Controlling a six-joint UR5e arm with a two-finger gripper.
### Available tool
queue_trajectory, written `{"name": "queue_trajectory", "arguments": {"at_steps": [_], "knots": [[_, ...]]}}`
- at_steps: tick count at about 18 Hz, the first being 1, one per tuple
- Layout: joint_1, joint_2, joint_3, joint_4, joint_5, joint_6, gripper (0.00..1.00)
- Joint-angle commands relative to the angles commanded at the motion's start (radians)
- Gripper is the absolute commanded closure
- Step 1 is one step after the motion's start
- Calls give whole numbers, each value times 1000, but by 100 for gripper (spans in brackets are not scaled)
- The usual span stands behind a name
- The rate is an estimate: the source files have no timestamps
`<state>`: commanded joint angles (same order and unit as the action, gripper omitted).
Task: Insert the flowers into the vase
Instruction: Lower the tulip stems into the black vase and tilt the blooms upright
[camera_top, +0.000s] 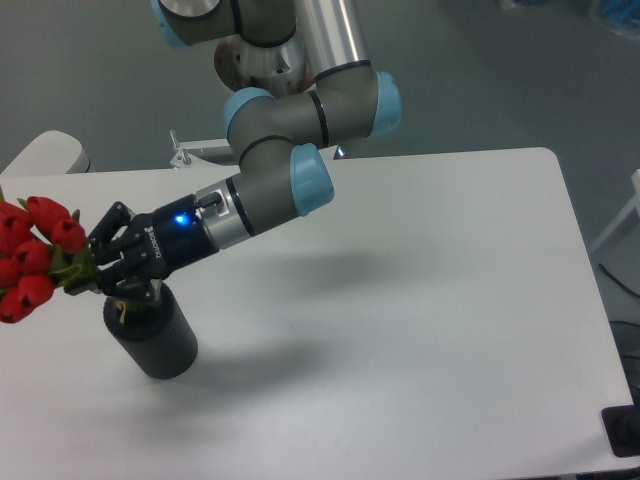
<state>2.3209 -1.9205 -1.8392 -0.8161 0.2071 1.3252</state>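
Observation:
The vase (155, 335) is a dark grey cylinder standing on the white table (400, 320) near its left front. My gripper (97, 268) is shut on the flowers (35, 255), a bunch of red tulip buds that sticks out to the left of the fingers, over the table's left part. The gripper hovers just above and left of the vase's mouth, partly covering it. Pale stem ends (122, 309) show under the fingers at the vase's mouth. I cannot tell whether they are inside it.
The arm's base (262, 55) stands at the back centre of the table, with a small metal bracket (190, 152) beside it. A pale rounded object (45, 152) lies past the table's back left corner. A dark object (625, 430) sits at the right front edge.

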Motion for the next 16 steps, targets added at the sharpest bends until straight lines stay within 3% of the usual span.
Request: {"name": "queue_trajectory", "arguments": {"at_steps": [8, 16], "knots": [[8, -29, -25, 0, 0, 54, 69], [14, -38, -32, 0, 2, 57, 54]]}}
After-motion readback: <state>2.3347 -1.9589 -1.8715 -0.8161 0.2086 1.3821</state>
